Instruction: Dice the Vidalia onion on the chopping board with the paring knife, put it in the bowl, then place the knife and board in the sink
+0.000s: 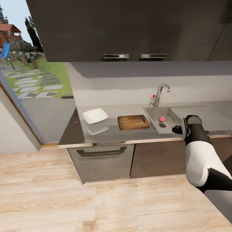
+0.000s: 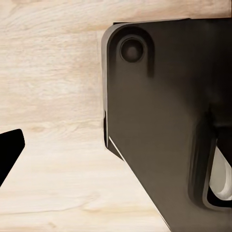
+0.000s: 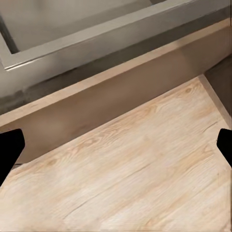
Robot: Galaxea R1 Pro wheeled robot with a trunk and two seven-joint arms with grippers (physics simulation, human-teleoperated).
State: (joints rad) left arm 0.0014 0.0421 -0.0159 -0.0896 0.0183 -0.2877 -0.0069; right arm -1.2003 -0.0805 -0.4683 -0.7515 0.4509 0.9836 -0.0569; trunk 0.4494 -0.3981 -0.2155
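Nearest: pale wood-plank floor (image 1: 96,199), running from the robot up to the cabinet fronts. Right arm (image 1: 199,154), white and black, raised in front of the counter's right part, its end in line with the sink's near corner in the head view. Right gripper (image 3: 116,145): two dark fingertips at opposite edges of the right wrist view, set wide apart, nothing between them; beyond them the floor and the pale front edge of the tabletop (image 3: 96,79). Left gripper: one dark fingertip (image 2: 9,150) at the edge of the left wrist view over floor, beside a dark part of the robot's body (image 2: 164,121); how far these fingers are spread cannot be told. Middle distance: dark cabinets with a handled drawer (image 1: 101,151) below the glossy grey tabletop (image 1: 106,133). On it, left to right: white squarish bowl (image 1: 95,116); dark brown chopping board (image 1: 133,122), lying flat, just beside the sink; steel sink (image 1: 170,113), holding a small pinkish item (image 1: 162,119) near the drain, judged to be the Vidalia onion. Paring knife: not made out at this size. Farther: chrome tap (image 1: 160,93) with red knob, grey backsplash, wall cabinets (image 1: 135,29); window with garden at left. Step in hand, as judged: approach, with the first pickup not yet begun. Next move calls for closing on the counter and lowering the spread right fingers into the basin around the onion.
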